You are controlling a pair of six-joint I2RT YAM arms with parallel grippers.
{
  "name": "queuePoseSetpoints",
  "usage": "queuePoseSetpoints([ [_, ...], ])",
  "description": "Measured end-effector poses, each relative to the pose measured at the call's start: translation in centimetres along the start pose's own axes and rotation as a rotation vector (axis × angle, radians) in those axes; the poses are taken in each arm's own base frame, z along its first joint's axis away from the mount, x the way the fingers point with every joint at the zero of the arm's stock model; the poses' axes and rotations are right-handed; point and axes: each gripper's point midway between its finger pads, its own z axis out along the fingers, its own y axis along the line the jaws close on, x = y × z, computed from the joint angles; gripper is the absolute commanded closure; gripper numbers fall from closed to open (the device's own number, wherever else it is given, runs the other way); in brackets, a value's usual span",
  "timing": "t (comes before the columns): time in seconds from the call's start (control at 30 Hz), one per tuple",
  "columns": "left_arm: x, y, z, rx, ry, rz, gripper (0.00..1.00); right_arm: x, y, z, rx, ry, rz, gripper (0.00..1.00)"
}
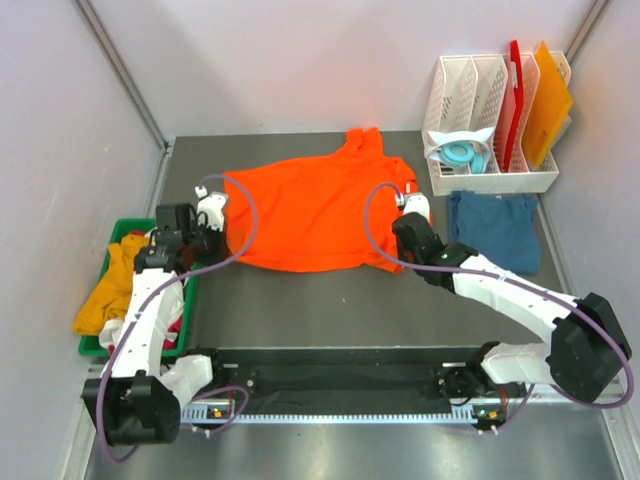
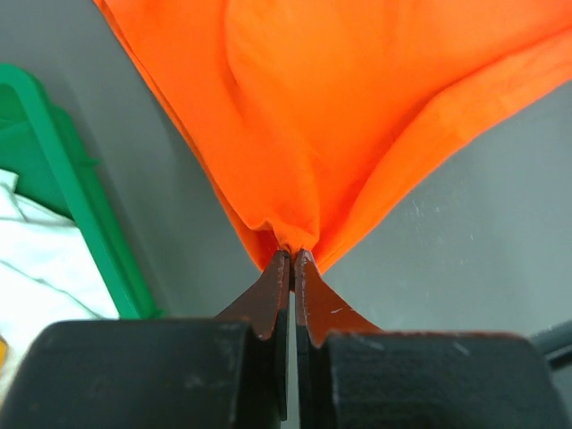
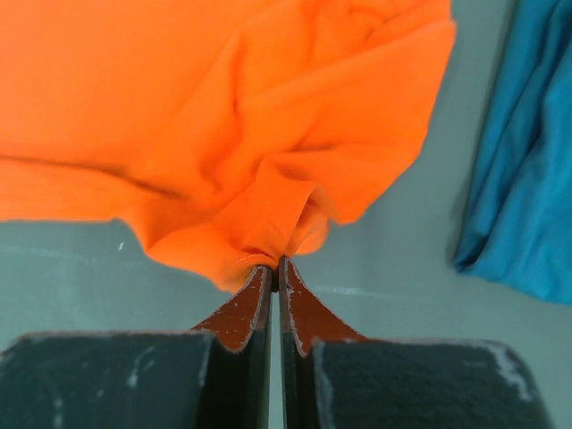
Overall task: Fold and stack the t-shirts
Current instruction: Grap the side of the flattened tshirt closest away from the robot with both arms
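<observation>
A bright orange t-shirt lies spread across the middle of the dark table. My left gripper is shut on its left edge; in the left wrist view the cloth bunches into the closed tips. At the shirt's right edge my right gripper is shut on a gathered fold, the tips pinching it. To the right lies a dark teal-blue t-shirt, seen as well in the right wrist view. More t-shirts, yellow-orange, white and red, are piled in a green bin.
A white rack at the back right holds a stiff red board, an orange board and a pale blue round object. The green bin's wall runs close to the left gripper. Side walls close in the table.
</observation>
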Motion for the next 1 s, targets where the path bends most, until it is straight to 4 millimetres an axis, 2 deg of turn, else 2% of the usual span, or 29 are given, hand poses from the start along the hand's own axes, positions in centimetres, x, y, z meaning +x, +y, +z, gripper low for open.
queuePoseSetpoints([
  [0.27, 1.3, -0.6, -0.6, 0.022, 0.037, 0.019, 1.00, 4.2, 2.0, -1.8, -0.032, 0.095, 0.011, 1.00],
  [0.57, 1.3, -0.2, -0.8, 0.034, 0.094, 0.088, 1.00, 6.3, 3.4, -3.5, -0.043, 0.148, 0.050, 1.00],
  [1.0, 5.6, -0.6, -2.0, 0.099, 0.276, 0.197, 1.00, 10.1, 6.3, -7.0, -0.071, 0.213, 0.097, 1.00],
])
